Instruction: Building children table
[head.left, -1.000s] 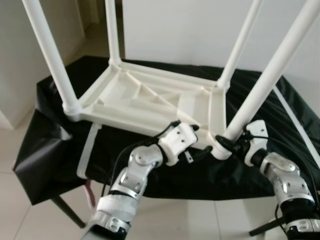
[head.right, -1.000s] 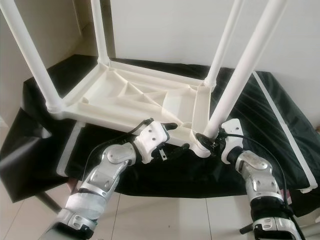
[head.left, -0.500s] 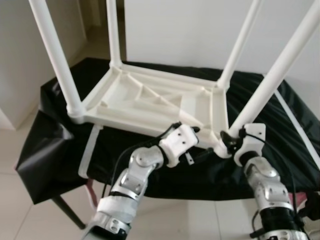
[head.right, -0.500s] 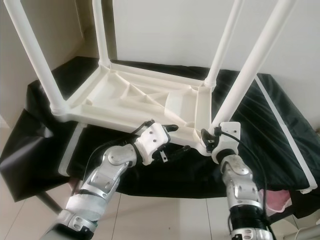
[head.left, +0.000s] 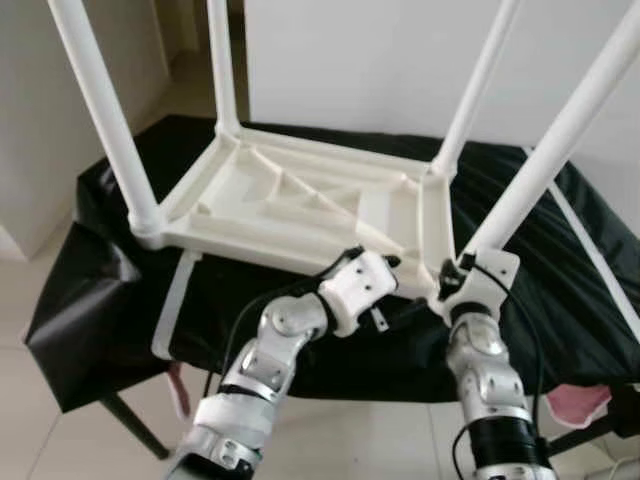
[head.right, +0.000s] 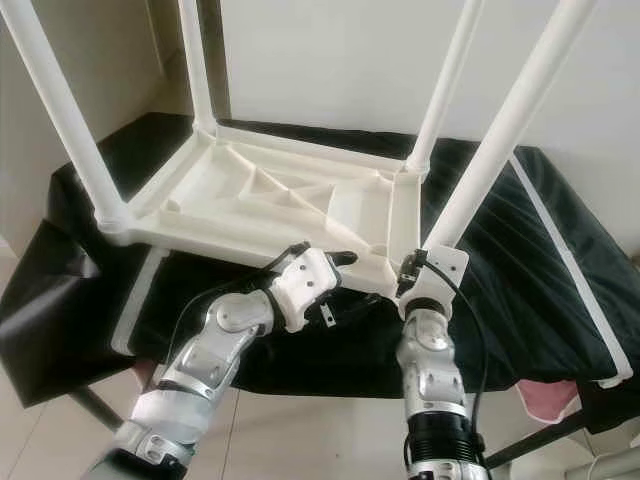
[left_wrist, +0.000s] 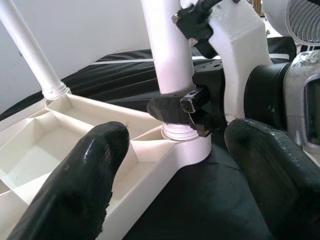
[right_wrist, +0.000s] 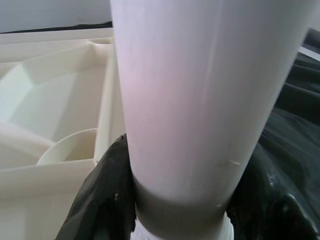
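A white plastic children's table lay upside down on a surface draped in black cloth, its four white legs pointing up. It sat on the middle of the surface, with its far rim close to the surface's far edge.

The right tool gripped the near right leg just above the socket at the table's near right corner. In the right wrist view the two black fingers pressed against either side of the leg's base, the leg filling the gap between them. The right arm rose almost straight up from below the surface's near edge.

The left tool hovered at the table's near rim, just left of that same corner. Its fingers stood wide apart with nothing between them, and they pointed toward the socket and the right tool. It could not be told from the views whether the lower finger touched the rim.

A white strip hung over the surface's near left edge, and another long white strip lay along its right side. Something pink showed below the surface's near right corner, above the tiled floor.
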